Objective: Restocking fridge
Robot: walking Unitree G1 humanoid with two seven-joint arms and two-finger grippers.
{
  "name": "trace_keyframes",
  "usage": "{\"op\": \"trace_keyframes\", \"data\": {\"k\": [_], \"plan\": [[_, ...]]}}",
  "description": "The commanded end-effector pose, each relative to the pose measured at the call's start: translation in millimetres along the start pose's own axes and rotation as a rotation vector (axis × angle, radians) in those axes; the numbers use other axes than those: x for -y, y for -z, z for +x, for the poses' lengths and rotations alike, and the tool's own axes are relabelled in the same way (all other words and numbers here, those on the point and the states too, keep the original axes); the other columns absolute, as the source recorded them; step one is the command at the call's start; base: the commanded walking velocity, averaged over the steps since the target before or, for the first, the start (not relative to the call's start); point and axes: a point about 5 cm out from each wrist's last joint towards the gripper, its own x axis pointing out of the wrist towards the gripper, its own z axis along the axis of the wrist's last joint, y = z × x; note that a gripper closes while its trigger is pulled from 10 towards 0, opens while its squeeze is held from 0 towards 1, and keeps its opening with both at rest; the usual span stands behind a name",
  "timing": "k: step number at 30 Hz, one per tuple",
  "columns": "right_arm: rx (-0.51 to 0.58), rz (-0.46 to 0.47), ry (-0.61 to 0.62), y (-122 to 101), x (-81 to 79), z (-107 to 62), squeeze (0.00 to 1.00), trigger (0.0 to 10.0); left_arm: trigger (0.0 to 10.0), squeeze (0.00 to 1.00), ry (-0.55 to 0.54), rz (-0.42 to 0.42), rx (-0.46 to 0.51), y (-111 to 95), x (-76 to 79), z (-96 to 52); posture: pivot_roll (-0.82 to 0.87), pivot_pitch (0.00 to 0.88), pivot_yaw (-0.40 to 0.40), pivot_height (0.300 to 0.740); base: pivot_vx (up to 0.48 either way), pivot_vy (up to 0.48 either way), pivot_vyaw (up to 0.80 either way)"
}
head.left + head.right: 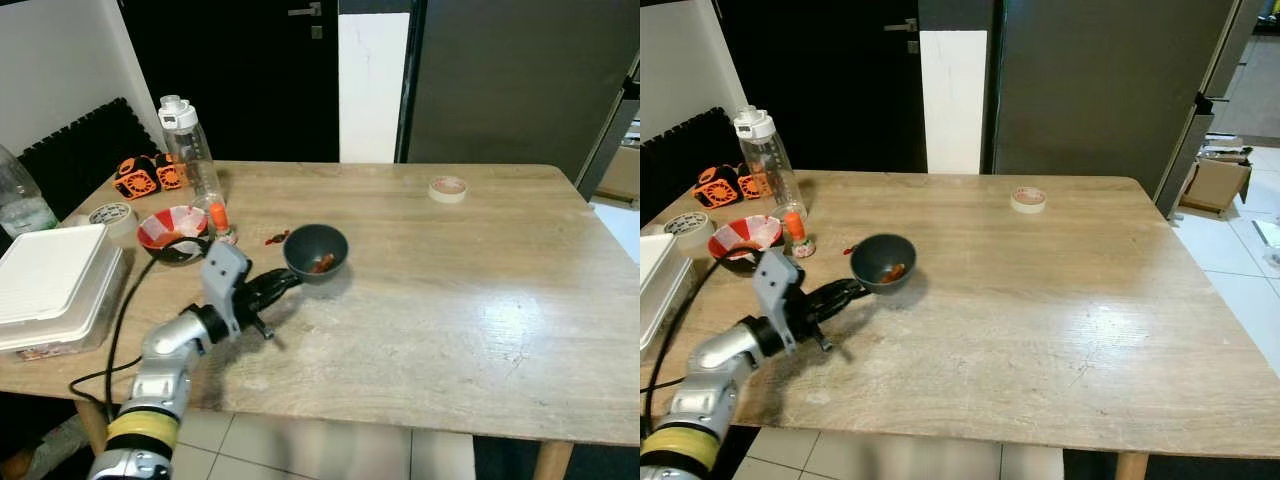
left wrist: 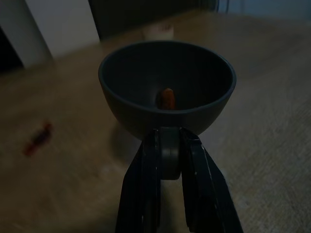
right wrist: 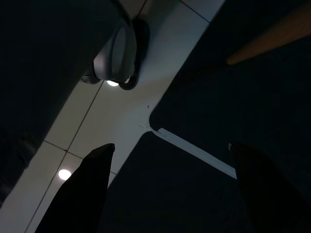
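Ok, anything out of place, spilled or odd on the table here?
A small red scrap lies loose on the table, just left of the dark bowl, like a piece dropped from it; more red food sits inside the bowl. The left gripper is clamped on the bowl's handle. Nothing else stands out.

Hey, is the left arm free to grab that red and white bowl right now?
Probably not. The left gripper is shut on the handle of the grey bowl, so it is occupied. The red and white bowl sits close beside the arm with bare table between.
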Motion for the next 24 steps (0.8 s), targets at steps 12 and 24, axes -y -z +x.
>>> {"op": "trace_keyframes", "data": {"k": [12,24], "plan": [[-0.017,0.029,-0.006,5,-3.7,0.2,0.00,10.0,10.0,0.00,-0.169,-0.013,-0.095,23,-1.6,-1.3,-0.07,0.047,0.049,0.740,0.000,0.000,0.00],[-0.016,0.037,-0.006,5,-4.0,0.3,0.00,10.0,10.0,0.00,-0.192,-0.048,-0.054,23,-4.7,-4.2,-0.08,0.055,0.049,0.740,0.000,0.000,0.00]]}}
